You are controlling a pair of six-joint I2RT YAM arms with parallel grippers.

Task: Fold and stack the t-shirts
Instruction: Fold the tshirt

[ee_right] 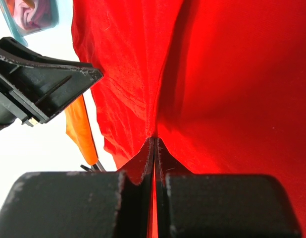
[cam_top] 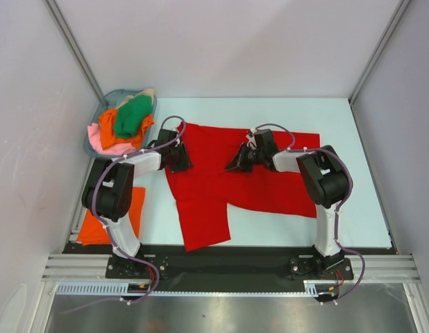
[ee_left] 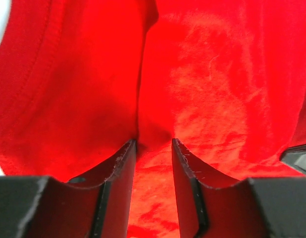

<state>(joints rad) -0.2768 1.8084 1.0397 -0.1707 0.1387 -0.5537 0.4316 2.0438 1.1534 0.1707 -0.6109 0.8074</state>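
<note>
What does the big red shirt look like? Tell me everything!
The red t-shirt is soft, plain bright cloth with stitched hems, spread mostly flat on the table, one part reaching toward the near edge. It puckers where the arms meet it: the right gripper pinches a fold shut, and the left gripper has its jaws apart around another ridge.
</note>
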